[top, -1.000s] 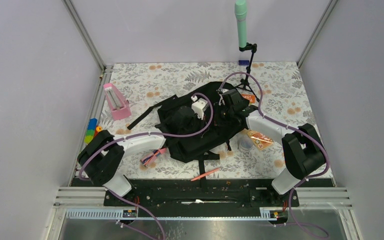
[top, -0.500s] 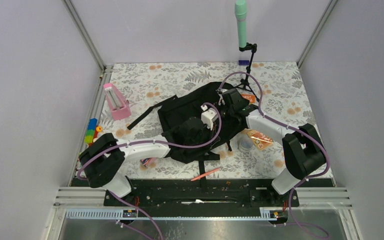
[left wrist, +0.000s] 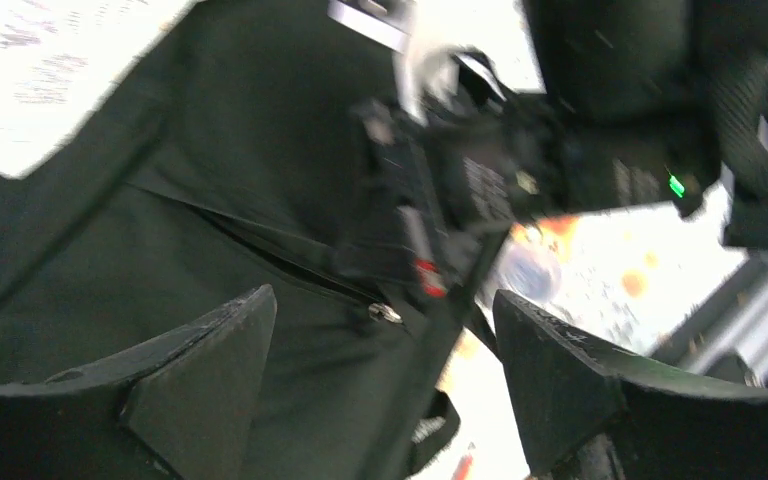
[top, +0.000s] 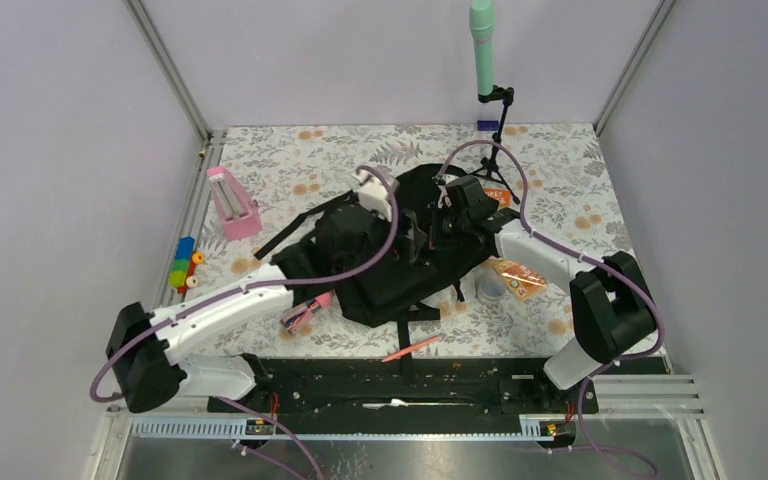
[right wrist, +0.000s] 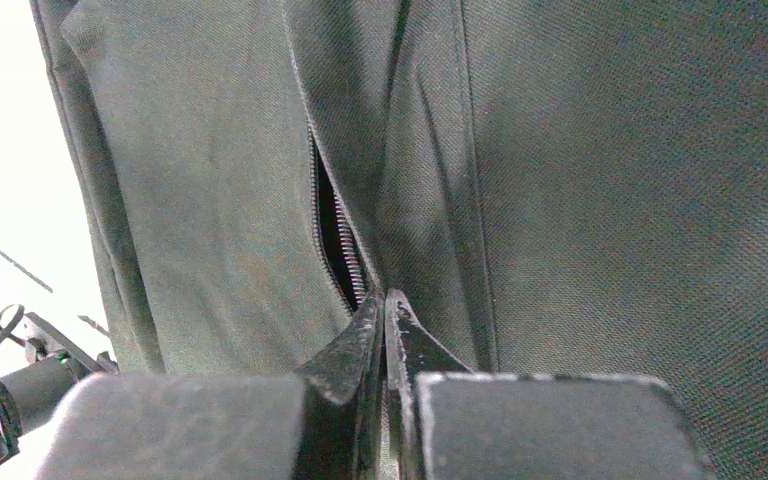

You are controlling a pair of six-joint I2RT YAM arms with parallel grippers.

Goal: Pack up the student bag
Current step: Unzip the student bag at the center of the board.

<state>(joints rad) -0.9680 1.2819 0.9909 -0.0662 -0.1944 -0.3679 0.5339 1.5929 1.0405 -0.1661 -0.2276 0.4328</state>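
The student bag (top: pixel 390 270), a big black backpack, lies flat mid-table with its straps trailing left. My left gripper (top: pixel 385 222) hovers over its middle, open, with nothing between its fingers (left wrist: pixel 205 370). Below them the left wrist view, which is blurred, shows bag fabric (left wrist: pixel 260 150) and a silver zipper pull (left wrist: pixel 385 313). My right gripper (top: pixel 430 225) is low on the bag's far-right part. Its fingertips (right wrist: pixel 385 305) are pressed together on the fabric at the end of a partly open zipper (right wrist: pixel 335 235).
A pink upright object (top: pixel 232 203) and coloured blocks (top: pixel 182 262) stand at the left. A pink pen (top: pixel 412 347) and a pink-blue item (top: pixel 305 312) lie near the front. An orange packet (top: pixel 518 277) and a clear round lid (top: pixel 492 288) lie right of the bag. A tripod (top: pixel 495 150) stands behind.
The left gripper has opened and risen higher above the bag's middle, and that arm's elbow dropped to the near left. The right gripper has stayed put.
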